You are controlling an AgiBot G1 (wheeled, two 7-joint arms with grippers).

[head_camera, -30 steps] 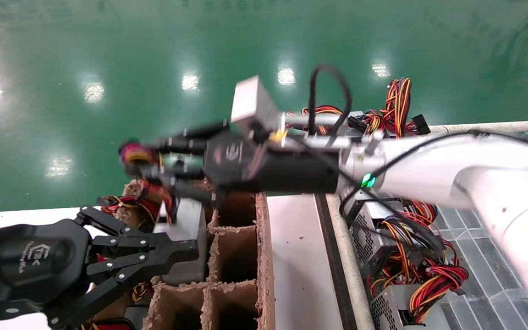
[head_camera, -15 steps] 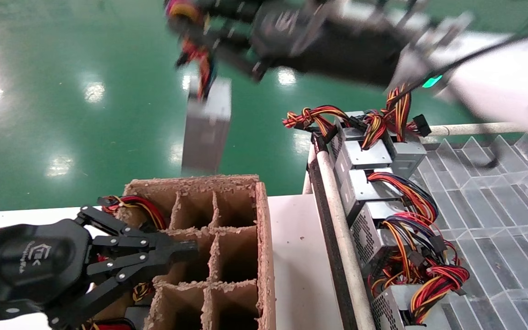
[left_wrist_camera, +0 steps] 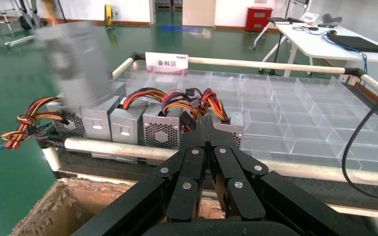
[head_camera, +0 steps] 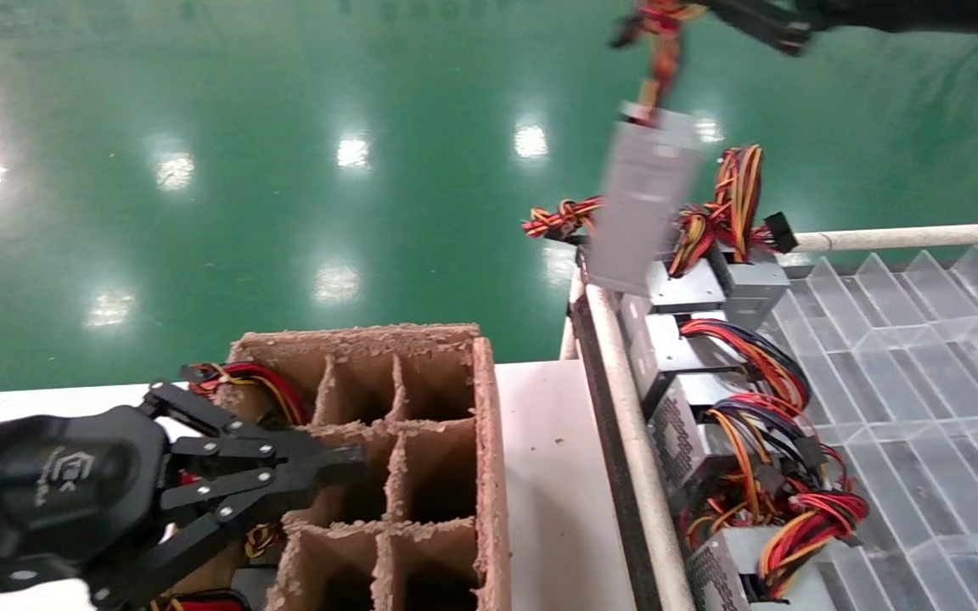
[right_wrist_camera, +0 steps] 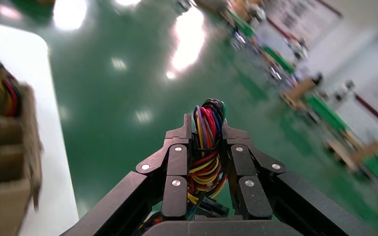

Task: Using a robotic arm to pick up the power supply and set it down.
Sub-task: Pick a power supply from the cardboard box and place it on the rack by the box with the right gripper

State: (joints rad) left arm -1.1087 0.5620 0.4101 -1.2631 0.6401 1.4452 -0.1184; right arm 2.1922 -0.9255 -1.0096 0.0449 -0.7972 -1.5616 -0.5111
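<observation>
I have the power supply (head_camera: 643, 204) off its carton and in the air, hanging by its wire bundle (right_wrist_camera: 206, 147) from the right gripper (right_wrist_camera: 205, 129). On the right wrist camera the jaws are clenched on that bundle, red, yellow and purple strands squeezed between them. On the head camera only the gripper's tips show at the top edge; the grey box dangles below them, tilted, over the far left corner of the tray rack (head_camera: 896, 339), just above the row of other supplies (head_camera: 693, 339) standing along the rack's left edge (the box looks smeared, so I judge it is swinging).

The left gripper (left_wrist_camera: 206, 129) sits parked low over the near left part of the table (head_camera: 548, 475), over the divided cardboard carton (head_camera: 489, 441), its jaws pressed together on nothing.

My reckoning of progress: the pick-up is done, the carry is nearly done, and the setting down is what remains. The carton's visible cells look empty apart from the supplies and wires still in its left cells. The clear compartments of the rack to the right of the row stand vacant, and I take one of those, or a gap in the row, as the likely place. What is left is to let the swing die, lower the box upright into a slot without snagging the neighbours' cables, then release the bundle and pull away.
</observation>
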